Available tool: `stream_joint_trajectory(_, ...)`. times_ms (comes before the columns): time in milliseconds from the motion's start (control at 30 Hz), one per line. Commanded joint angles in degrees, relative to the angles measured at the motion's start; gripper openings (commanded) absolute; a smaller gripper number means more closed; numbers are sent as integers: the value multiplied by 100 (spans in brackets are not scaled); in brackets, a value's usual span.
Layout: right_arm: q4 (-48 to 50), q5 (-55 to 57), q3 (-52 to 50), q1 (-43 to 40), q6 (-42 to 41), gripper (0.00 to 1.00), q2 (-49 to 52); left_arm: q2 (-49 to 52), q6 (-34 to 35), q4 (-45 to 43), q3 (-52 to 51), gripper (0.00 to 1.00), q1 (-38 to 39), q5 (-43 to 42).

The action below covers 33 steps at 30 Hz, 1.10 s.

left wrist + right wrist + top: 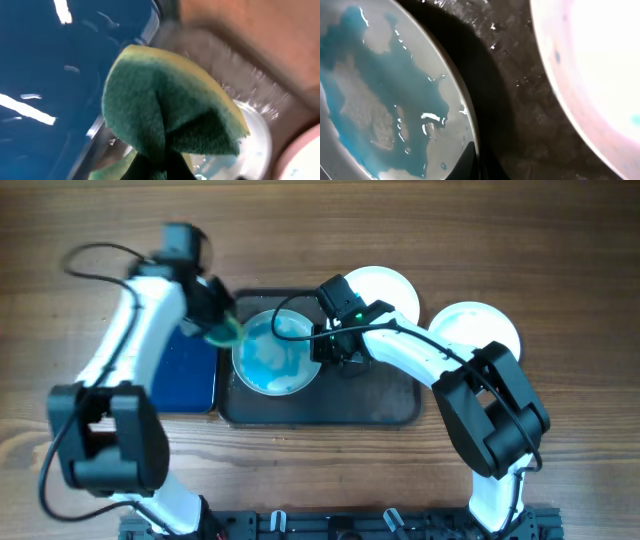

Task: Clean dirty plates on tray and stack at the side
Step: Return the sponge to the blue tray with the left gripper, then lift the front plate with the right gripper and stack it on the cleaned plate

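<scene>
Three plates lie around the dark tray [390,408]. The smeared plate [272,355] is on the tray's left half, a second plate [385,285] at its far right edge, and a third plate [478,330] on the table off its right side. They look stiff, and the teal film is wet and probably slippery, so the rim is the place to hold. The left gripper [222,327] pinches a soft green sponge [165,105] above the tray's left edge. The right gripper [335,345] is at the smeared plate's right rim; I cannot tell whether it is clamped.

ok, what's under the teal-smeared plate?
The dark tray: the teal-smeared plate lies over its left half. Anything directly beneath the plate is covered; the right wrist view shows only tray beside its rim.
</scene>
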State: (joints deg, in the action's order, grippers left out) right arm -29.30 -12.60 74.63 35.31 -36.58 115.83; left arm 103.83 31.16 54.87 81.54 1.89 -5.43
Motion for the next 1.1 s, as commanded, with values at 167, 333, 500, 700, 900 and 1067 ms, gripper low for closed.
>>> stream_joint_trajectory(167,-743,2632,317,811,1259,4,-1093,-354,-393,1071,859,4,-857,-308)
stream_joint_trajectory(333,-1045,5379,317,1762,1464,4,-1838,-354,-393,1069,857,4,-850,-286)
stream_joint_trajectory(500,-988,8011,317,2726,2184,4,-2114,-354,-374,1113,852,4,-850,-289)
stream_joint_trajectory(700,153,9965,315,3305,3810,4,-2114,-354,-374,1163,848,4,-850,-289)
stream_joint_trajectory(900,1941,9965,315,3401,5786,4,-2122,-354,-376,1167,848,4,-850,-289)
stream_joint_trajectory(1067,2608,9965,315,3399,6179,4,-2122,-354,-374,1167,848,4,-850,-289)
